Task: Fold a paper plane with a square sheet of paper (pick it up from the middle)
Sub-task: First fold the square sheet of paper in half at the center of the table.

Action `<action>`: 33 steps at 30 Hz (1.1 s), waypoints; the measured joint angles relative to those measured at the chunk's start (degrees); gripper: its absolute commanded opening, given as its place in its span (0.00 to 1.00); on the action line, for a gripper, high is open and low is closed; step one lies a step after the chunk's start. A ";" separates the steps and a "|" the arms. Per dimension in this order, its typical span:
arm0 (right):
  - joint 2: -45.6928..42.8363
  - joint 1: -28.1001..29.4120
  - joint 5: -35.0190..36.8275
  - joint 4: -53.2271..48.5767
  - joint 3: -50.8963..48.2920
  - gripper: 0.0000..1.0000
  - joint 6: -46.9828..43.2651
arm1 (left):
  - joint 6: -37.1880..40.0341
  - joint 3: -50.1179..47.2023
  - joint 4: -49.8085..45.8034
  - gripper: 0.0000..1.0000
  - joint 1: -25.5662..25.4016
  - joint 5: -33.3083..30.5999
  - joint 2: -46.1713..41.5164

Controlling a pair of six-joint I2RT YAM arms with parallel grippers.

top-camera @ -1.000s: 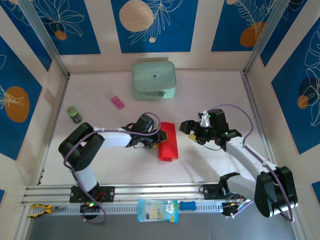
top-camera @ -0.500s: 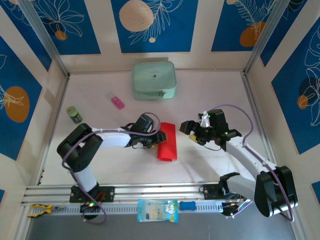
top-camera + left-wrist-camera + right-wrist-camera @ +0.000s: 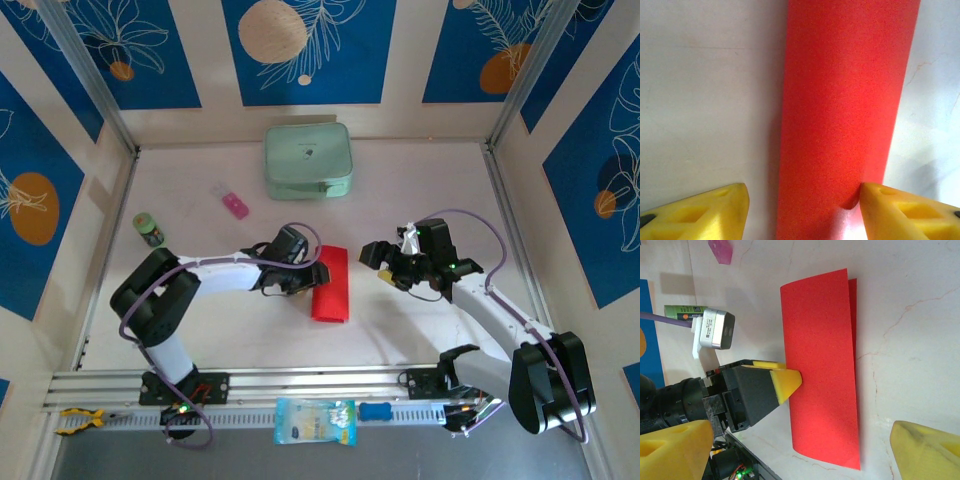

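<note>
Pale marbled tabletop (image 3: 420, 200), cream walls (image 3: 210, 60) with blue leaf panels (image 3: 330, 60). Thin bright red paper sheet (image 3: 332, 285), folded narrow, lies flat mid-table. Left gripper (image 3: 802, 192) at its nine o'clock, jaws spread astride it; right gripper (image 3: 800, 432) at three o'clock, spread, empty. Small green bottle (image 3: 148, 229): label unreadable

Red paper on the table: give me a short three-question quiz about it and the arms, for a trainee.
1. True or false: the red paper lies folded, in two layers.
2. Its outline now is: A) a long rectangle, B) a circle, C) a pointed dart.
3. Which arm's fingers are at the paper?
Key: 1 true. 2 A. 3 The left fingers, open across it; the right fingers hang open off to its side.
</note>
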 measured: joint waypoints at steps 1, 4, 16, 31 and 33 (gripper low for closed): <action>0.20 0.04 0.00 0.02 0.00 0.92 0.00 | 0.24 0.20 -0.74 0.58 0.00 -0.20 -0.09; 0.63 0.28 0.00 0.00 0.02 0.92 0.04 | 1.62 1.03 -2.82 0.58 0.00 -1.05 -0.26; 4.98 2.36 0.39 0.22 0.96 0.91 1.79 | 4.02 3.91 -9.57 0.56 0.00 -2.84 0.09; 8.11 3.61 0.87 0.04 2.75 0.90 2.40 | 6.23 9.27 -15.93 0.57 0.00 -2.99 4.09; 8.11 3.61 0.87 -0.04 2.86 0.90 2.40 | 6.36 10.05 -16.96 0.58 0.00 -3.04 4.50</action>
